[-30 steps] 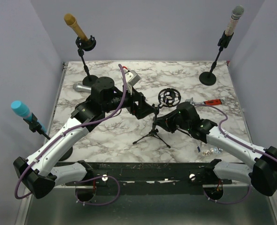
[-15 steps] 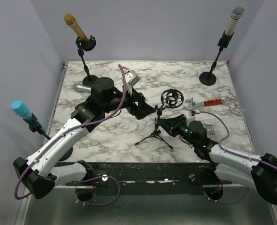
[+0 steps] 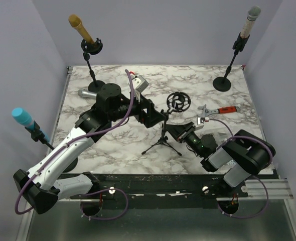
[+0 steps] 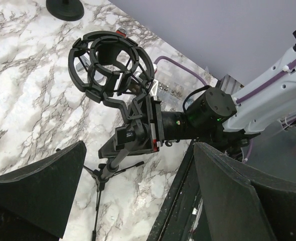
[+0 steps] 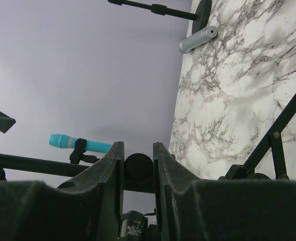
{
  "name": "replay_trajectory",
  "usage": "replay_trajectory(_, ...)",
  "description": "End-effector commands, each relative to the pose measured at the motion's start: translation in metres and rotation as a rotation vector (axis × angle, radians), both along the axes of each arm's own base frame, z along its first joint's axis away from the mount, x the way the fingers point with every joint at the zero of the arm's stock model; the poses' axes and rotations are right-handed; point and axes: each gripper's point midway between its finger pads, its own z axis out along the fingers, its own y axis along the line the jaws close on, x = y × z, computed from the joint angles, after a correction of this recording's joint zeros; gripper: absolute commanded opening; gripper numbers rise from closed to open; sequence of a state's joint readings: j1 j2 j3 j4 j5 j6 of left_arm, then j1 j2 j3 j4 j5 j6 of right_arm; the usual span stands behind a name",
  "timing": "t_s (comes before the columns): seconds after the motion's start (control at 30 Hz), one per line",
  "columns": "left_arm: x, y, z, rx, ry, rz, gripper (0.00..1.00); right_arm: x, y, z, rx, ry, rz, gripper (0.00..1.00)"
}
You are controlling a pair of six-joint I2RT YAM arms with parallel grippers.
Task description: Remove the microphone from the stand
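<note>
1. Since a second ago: a fold-back of the right arm (image 3: 238, 155) away from the near edge, elbow bunched at the near right; no visible shift of the left arm (image 3: 67, 145).
2. Far left, flat on the white marble table (image 3: 198, 83): silver cylindrical microphone (image 3: 84, 93), long axis roughly left to right, partly hidden, already out of its mount.
3. Left of centre: left gripper (image 3: 157, 115), jaws wide and empty, facing the empty black ring-shaped shock mount (image 3: 178, 100) atop the black tripod stand (image 3: 162, 145).
4. Just right of that: right gripper (image 3: 173, 128), clamped tight on the stand's post.
5. By judgement: microphone far-left of both grippers, behind the left one's reach direction; left arm much nearer.
6. Counted, left to right: four microphones, namely turquoise (image 3: 21, 116), gold (image 3: 77, 23), silver, grey (image 3: 252, 15); four stands, three loaded; one red-handled wrench (image 3: 215, 110).
</note>
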State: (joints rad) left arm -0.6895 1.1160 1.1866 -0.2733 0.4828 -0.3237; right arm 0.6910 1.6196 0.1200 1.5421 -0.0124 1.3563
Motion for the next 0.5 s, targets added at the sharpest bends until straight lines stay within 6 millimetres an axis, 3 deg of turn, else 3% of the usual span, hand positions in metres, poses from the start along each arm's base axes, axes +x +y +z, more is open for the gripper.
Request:
replay_trajectory(0.0,0.001,0.000,0.001,-0.005,-0.016,0.008,0.91,-0.016,-0.003,0.004,-0.072,-0.182,0.035,0.01)
replay_trajectory(0.13,0.001,0.000,0.001,0.001,-0.014,0.008,0.91,-0.018,-0.005,-0.004,-0.061,-0.122,0.036,0.05)
replay_trajectory(0.27,0.001,0.000,0.001,0.000,-0.014,0.004,0.91,-0.026,-0.005,-0.011,-0.054,-0.054,0.069,0.53)
replay_trajectory(0.37,0.001,0.000,0.001,0.001,-0.016,0.007,0.91,-0.025,-0.001,-0.025,-0.096,0.048,0.091,0.71)
replay_trajectory(0.47,0.002,0.000,0.000,0.004,-0.015,0.011,0.91,-0.016,0.005,-0.034,-0.194,0.161,0.102,0.77)
